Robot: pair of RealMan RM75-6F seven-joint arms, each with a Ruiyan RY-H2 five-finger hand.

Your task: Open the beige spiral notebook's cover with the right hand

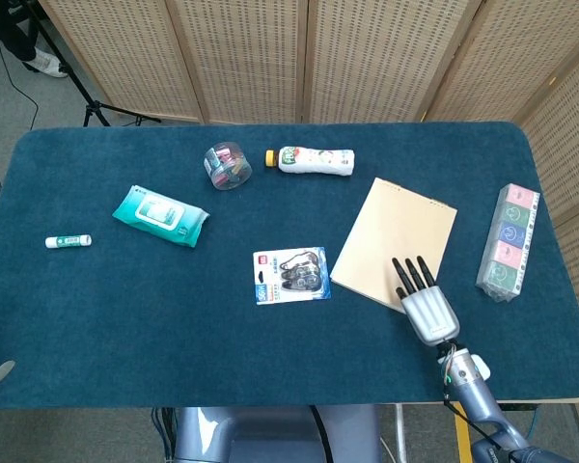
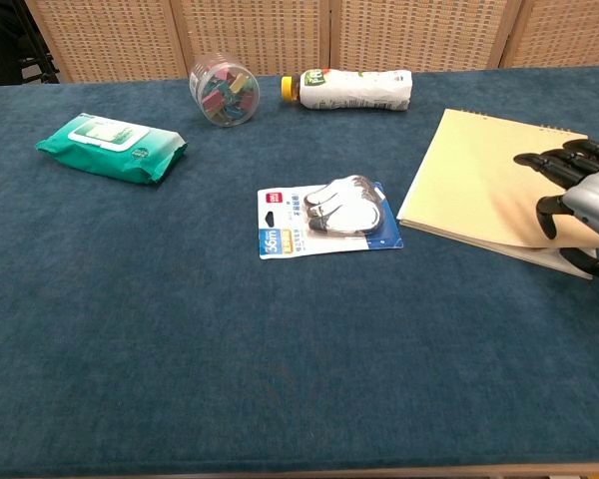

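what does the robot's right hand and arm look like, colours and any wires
The right hand has a silver-grey metallic back and slim black fingers. Behind it sit a white wrist piece and a grey-blue forearm, with thin red and green wires at the wrist. No markings are readable.

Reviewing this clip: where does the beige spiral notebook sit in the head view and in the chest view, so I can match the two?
Head view: beige spiral notebook lies right of centre, tilted, right hand at its near corner.
Chest view: notebook at the right edge, right hand over its right side.
Shared landmark: blister pack just left of it.
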